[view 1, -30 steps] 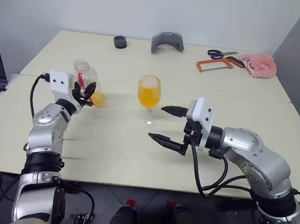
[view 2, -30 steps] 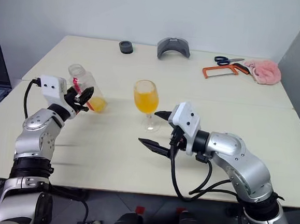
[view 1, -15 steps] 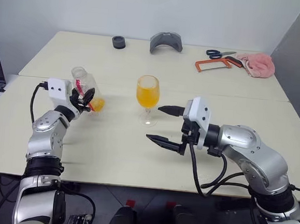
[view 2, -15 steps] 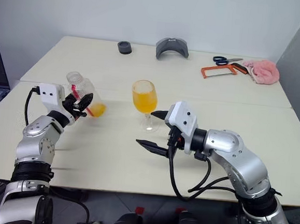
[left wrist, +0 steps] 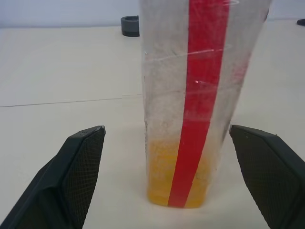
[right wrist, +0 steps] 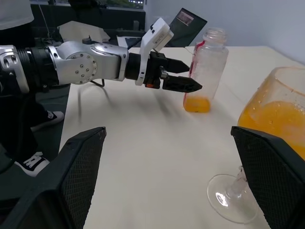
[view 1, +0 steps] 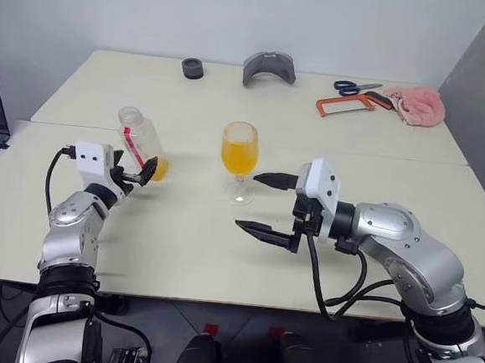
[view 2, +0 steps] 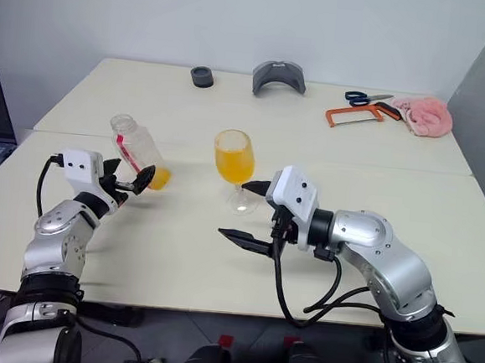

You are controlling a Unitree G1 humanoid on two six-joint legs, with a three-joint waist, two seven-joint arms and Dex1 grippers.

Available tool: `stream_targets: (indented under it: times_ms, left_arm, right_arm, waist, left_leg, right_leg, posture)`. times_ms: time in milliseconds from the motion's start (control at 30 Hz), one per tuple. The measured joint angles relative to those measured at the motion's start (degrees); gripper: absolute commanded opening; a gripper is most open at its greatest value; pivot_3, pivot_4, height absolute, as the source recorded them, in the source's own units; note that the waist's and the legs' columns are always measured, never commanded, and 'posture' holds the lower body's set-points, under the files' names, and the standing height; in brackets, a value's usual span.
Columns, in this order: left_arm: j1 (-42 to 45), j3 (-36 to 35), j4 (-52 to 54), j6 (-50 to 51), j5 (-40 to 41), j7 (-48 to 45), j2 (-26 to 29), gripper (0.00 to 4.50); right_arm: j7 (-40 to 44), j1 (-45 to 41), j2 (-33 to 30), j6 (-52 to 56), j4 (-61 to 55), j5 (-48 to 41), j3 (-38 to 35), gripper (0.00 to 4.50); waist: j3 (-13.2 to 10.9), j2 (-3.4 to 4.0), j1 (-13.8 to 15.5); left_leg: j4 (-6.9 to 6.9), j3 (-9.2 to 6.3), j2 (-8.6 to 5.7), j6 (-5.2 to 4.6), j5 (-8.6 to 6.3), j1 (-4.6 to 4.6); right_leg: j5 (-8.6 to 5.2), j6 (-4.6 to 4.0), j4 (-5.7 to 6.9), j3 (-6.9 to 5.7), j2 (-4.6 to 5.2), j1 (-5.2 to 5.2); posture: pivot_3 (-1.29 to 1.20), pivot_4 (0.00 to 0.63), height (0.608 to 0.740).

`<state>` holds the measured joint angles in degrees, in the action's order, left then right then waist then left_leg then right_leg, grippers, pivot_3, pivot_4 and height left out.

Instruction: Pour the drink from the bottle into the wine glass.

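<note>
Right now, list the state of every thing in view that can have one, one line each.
bottle: upright on the table, uncapped, a little drink left at the bottom.
wine glass: upright, bowl mostly full of orange drink.
left gripper: fingers open either side of the bottle, not touching it.
right gripper: fingers open, holding nothing, beside the glass.
scissors: lying shut at the far edge.

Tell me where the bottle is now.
The bottle stands on the table, left of the wine glass, between the left gripper's open fingers.
</note>
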<state>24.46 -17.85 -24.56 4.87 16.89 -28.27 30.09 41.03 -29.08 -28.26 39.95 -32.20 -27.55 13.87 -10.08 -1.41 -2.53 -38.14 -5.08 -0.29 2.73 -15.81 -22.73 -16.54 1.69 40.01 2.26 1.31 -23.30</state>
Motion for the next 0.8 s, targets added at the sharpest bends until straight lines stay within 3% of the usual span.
stream_targets:
  times_ms: [267,533,800]
  left_arm:
    - [-5.9,0.0,7.1,-0.9,-2.1,2.1,0.0,4.48]
    - [-16.3,0.0,20.8,-0.4,-2.9,6.7,-2.6,4.48]
    - [-23.2,-0.5,28.9,1.2,-2.4,10.1,-5.5,4.48]
  right_arm:
    - [-1.4,8.8,-0.1,-10.1,3.1,7.6,0.4,4.5]
    - [-9.6,22.0,9.7,-26.7,11.9,13.1,-3.1,4.5]
    - [-18.0,25.7,17.8,-35.9,18.8,14.6,-8.7,4.5]
  waist:
    - [0.0,-0.02,0.2]
    - [0.0,-0.04,0.6]
    - [0.0,-0.04,0.7]
  left_leg:
    - [0.03,0.05,0.01,0.0,0.0,0.03]
    - [0.07,0.13,0.07,0.0,0.0,0.12]
    - [0.12,0.24,0.11,0.0,0.0,0.22]
  right_leg:
    - [0.0,0.0,-0.01,0.03,0.01,0.02]
    - [0.0,0.0,-0.02,0.1,0.04,0.08]
    - [0.0,0.01,-0.03,0.17,-0.01,0.11]
  posture:
    - [0.0,0.15,0.74]
    - [0.0,0.15,0.74]
    - [0.0,0.15,0.74]
